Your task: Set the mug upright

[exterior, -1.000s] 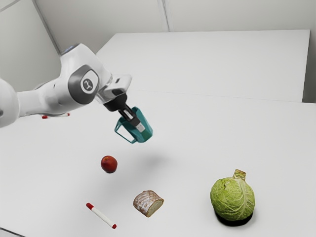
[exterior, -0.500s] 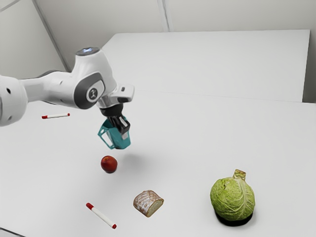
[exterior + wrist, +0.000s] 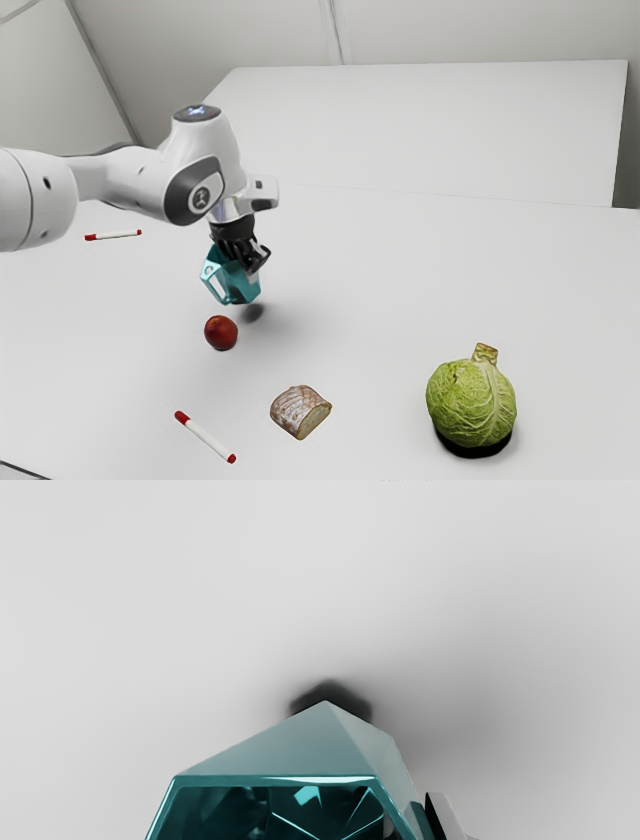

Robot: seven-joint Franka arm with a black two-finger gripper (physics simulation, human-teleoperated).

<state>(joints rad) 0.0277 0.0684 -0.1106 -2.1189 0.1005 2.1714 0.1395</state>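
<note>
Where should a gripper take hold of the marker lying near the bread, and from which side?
I'd grip the marker at the middle of its white barrel, coming straight down from above and closing across its width: it is long and thin, lies flat on the table, and the bread stands apart from it.

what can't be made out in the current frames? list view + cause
- Mug's underside, so any table contact: hidden by its own walls in both views.
- Mug's near rim: cut off by the wrist view's bottom edge.
- Arm's base: cut off by the exterior view's left edge.
- Cabbage's underside: hidden by its own bulk, exterior view.
</note>
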